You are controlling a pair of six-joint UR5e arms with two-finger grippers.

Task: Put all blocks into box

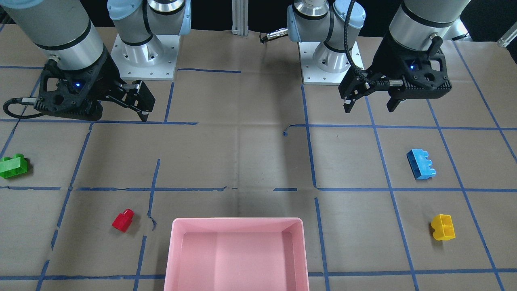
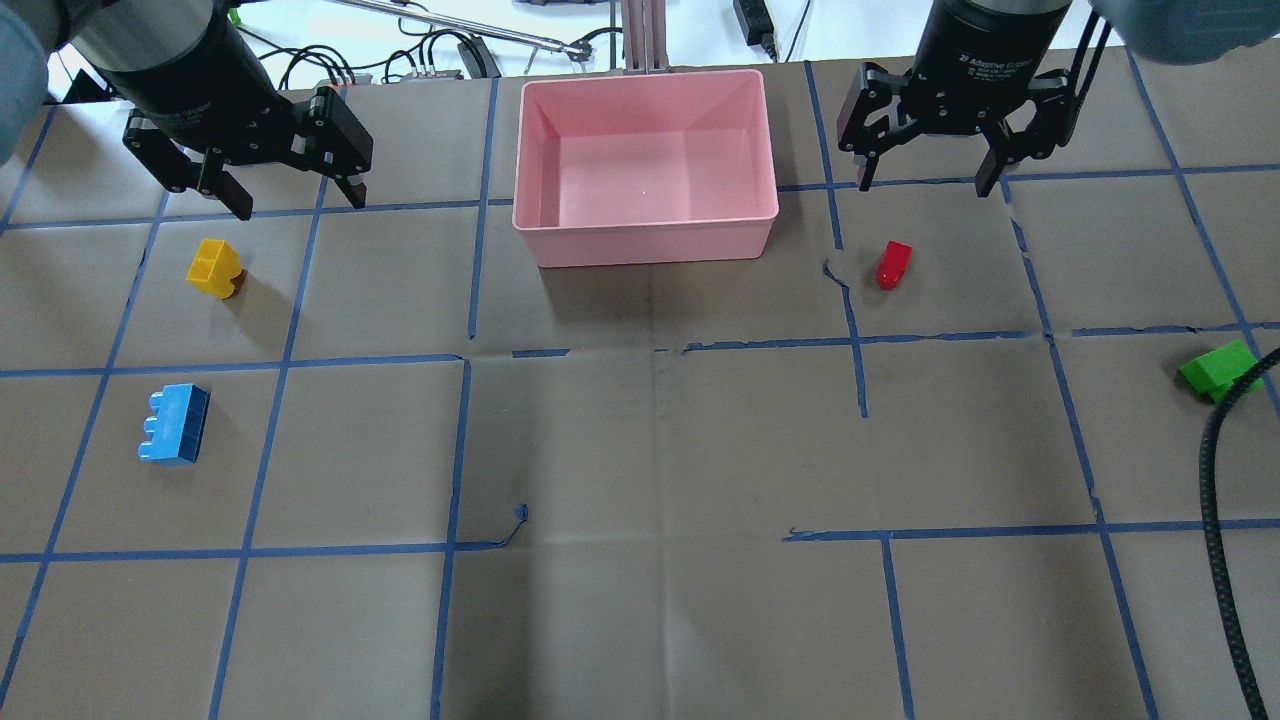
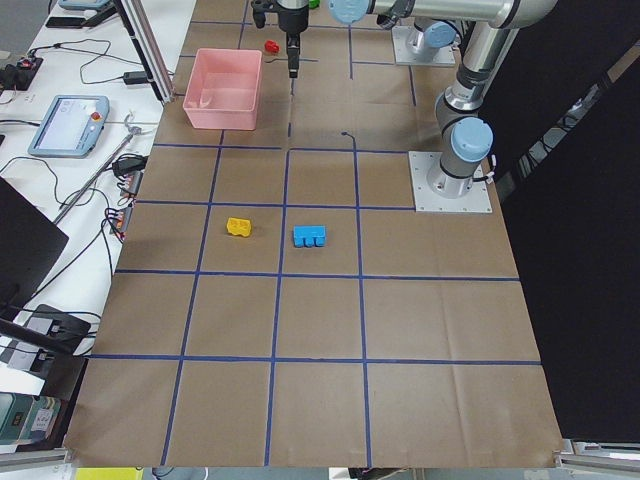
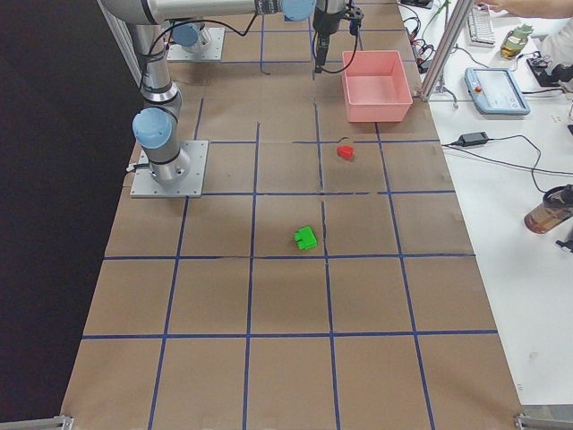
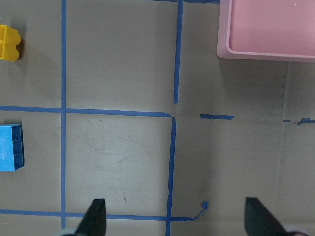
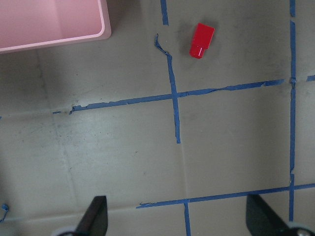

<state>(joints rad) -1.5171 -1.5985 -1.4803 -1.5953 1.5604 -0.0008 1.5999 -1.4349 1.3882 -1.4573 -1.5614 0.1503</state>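
The pink box (image 2: 645, 240) stands empty at the table's far middle. The yellow block (image 2: 215, 268) and the blue block (image 2: 175, 424) lie on the left side. My left gripper (image 2: 295, 198) hangs open and empty above the table, just beyond the yellow block. The small red block (image 2: 893, 264) lies right of the box, and the green block (image 2: 1220, 368) lies near the right edge. My right gripper (image 2: 925, 183) hangs open and empty just beyond the red block. The red block also shows in the right wrist view (image 6: 202, 40).
Brown paper with a blue tape grid (image 2: 460, 450) covers the table. A black cable (image 2: 1215, 520) hangs at the right, next to the green block. The arm bases (image 1: 143, 52) stand at the robot's side. Operator gear lies beyond the box.
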